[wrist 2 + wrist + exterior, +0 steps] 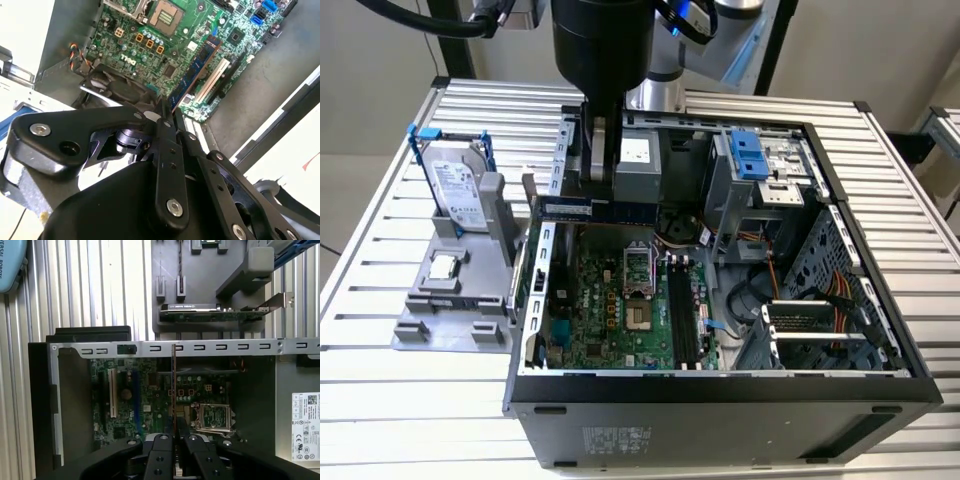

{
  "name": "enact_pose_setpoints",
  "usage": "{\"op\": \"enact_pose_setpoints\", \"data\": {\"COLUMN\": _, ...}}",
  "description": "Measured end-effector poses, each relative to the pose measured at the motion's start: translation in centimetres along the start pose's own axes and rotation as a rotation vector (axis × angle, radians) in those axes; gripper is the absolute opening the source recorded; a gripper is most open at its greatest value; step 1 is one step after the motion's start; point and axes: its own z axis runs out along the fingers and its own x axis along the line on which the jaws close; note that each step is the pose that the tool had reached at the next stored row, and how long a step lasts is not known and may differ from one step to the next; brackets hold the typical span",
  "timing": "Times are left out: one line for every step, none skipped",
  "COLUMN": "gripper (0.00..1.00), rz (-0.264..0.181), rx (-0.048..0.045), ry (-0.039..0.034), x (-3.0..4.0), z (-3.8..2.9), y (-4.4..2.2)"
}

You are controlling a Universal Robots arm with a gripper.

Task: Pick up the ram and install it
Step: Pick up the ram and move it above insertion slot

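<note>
Ram [570,208] is clamped mid-length between the jaws of the gripper [603,188], upper centre of the exterior view, over the open computer case [720,420]. Judged light, stiff and fragile: grip the flat faces, avoiding the contact edge.

The ram [605,210] is a long, thin, dark blue-green board. It is clamped between the jaws, standing on edge with its long axis level. It hangs clear above the motherboard [610,300], over the open case [720,410].
</note>
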Motion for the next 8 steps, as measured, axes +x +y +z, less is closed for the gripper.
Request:
{"op": "enact_pose_setpoints", "data": {"gripper": 0.00, "rz": 0.000, "rx": 0.0001, "ry": 0.0000, "x": -0.01, "z": 0.00, "y": -0.08}}
{"op": "enact_pose_setpoints", "data": {"gripper": 0.00, "rz": 0.000, "rx": 0.0000, "ry": 0.0000, "x": -0.01, "z": 0.00, "y": -0.16}}
{"op": "enact_pose_setpoints", "data": {"gripper": 0.00, "rz": 0.000, "rx": 0.0000, "ry": 0.0000, "x": -0.01, "z": 0.00, "y": -0.23}}
{"op": "enact_pose_setpoints", "data": {"gripper": 0.00, "rz": 0.000, "rx": 0.0000, "ry": 0.0000, "x": -0.02, "z": -0.01, "y": -0.31}}
{"op": "enact_pose_setpoints", "data": {"gripper": 0.00, "rz": 0.000, "rx": 0.0000, "ry": 0.0000, "x": -0.02, "z": -0.01, "y": -0.39}}
{"op": "enact_pose_setpoints", "data": {"gripper": 0.00, "rz": 0.000, "rx": 0.0000, "ry": 0.0000, "x": -0.03, "z": -0.01, "y": -0.46}}
{"op": "enact_pose_setpoints", "data": {"gripper": 0.00, "rz": 0.000, "rx": 0.0000, "ry": 0.0000, "x": -0.03, "z": -0.01, "y": -0.54}}
{"op": "enact_pose_setpoints", "data": {"gripper": 0.00, "rz": 0.000, "rx": 0.0000, "ry": 0.0000, "x": -0.03, "z": -0.01, "y": -0.61}}
